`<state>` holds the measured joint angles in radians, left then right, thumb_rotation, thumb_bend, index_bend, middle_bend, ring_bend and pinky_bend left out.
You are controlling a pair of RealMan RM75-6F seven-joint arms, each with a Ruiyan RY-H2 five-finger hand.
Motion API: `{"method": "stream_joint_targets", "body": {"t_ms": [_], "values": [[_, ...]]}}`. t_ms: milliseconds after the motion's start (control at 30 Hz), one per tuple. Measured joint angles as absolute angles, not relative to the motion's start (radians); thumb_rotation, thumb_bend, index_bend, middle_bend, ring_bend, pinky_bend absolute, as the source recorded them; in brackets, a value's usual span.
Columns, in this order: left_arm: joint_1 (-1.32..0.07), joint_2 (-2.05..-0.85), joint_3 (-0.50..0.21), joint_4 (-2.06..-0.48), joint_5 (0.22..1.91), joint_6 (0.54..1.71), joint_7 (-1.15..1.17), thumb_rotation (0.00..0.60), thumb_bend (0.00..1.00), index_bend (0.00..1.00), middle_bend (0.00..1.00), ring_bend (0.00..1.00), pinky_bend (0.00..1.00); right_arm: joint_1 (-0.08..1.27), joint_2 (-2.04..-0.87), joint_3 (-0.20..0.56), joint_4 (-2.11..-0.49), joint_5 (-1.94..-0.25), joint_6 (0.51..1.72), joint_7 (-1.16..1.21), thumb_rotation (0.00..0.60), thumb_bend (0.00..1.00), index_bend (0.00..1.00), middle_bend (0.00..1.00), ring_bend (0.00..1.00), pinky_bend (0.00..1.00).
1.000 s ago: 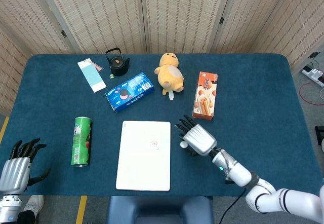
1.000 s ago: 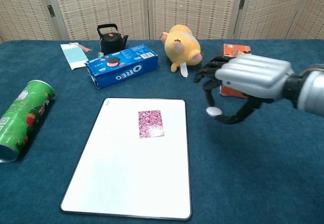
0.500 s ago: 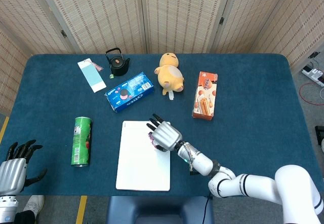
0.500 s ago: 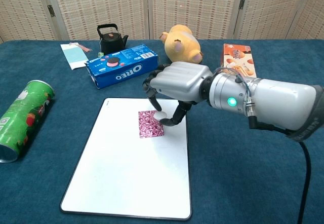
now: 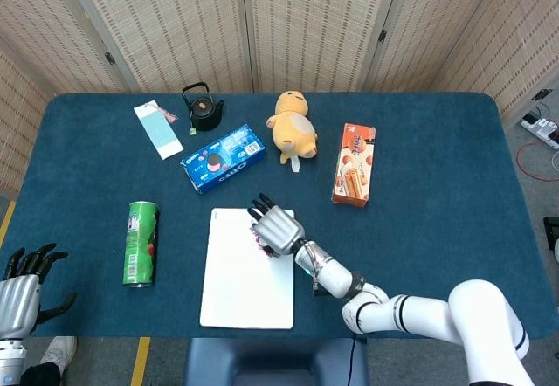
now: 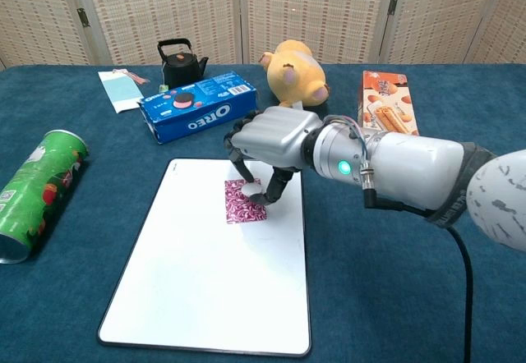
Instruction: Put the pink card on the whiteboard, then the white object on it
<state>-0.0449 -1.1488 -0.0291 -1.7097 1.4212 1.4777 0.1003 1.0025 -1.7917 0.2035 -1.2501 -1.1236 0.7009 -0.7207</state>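
Pink card lies on the whiteboard, long axis 12-to-6. My right hand pinches the white object roughly above its middle; left hand idles, fingers spread, well apart.

We are seeing a green chip can lying flat, an Oreo box, black teapot, yellow plush, biscuit box, blue card sitting on the table.
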Motion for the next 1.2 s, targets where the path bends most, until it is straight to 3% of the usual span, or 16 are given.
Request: {"method": "stream_joint_targets", "body": {"t_ms": [200,300,433,633,867,1033,1200], "values": [[-0.049,-1.152,-0.031,-1.707,1.42,1.47,0.101,0.6,0.3,0.27,0.17,0.18,0.0,1.016,-1.793,0.197,-1.252,-1.097,0.713,-0.715,0.442,0.4,0.16,0.12,0.05,0.0],[-0.054,-1.153,-0.033,-1.707,1.422,1.465,0.104,0.6,0.3,0.27,0.17,0.18,0.0,1.016,-1.779,0.196,-1.271,-1.091,0.725,-0.709,0.44,0.4,0.1,0.12,0.05,0.0],[-0.06,-1.153,-0.037,-1.707,1.422,1.459,0.104,0.6,0.3,0.27,0.17,0.18,0.0,0.998,-1.736,0.191,-1.325,-1.091,0.76,-0.699,0.441,0.4,0.1,0.11,0.07,0.0],[-0.074,-1.151,-0.048,-1.711,1.417,1.448,0.105,0.6,0.3,0.27,0.17,0.18,0.0,0.911,-1.581,0.16,-1.493,-1.098,0.873,-0.682,0.442,0.4,0.1,0.12,0.1,0.0],[-0.092,-1.157,-0.057,-1.724,1.415,1.435,0.128,0.6,0.3,0.26,0.17,0.18,0.0,0.705,-1.344,0.084,-1.68,-1.198,1.122,-0.561,0.441,0.4,0.11,0.12,0.11,0.0],[-0.106,-1.162,-0.063,-1.741,1.415,1.426,0.156,0.6,0.3,0.25,0.17,0.18,0.0,0.546,-1.223,0.017,-1.722,-1.307,1.298,-0.396,0.345,0.4,0.11,0.07,0.06,0.0],[-0.114,-1.186,-0.073,-1.748,1.436,1.45,0.18,0.6,0.3,0.23,0.17,0.17,0.0,0.386,-1.147,-0.042,-1.718,-1.4,1.466,-0.233,0.34,0.4,0.11,0.05,0.05,0.0]]}}
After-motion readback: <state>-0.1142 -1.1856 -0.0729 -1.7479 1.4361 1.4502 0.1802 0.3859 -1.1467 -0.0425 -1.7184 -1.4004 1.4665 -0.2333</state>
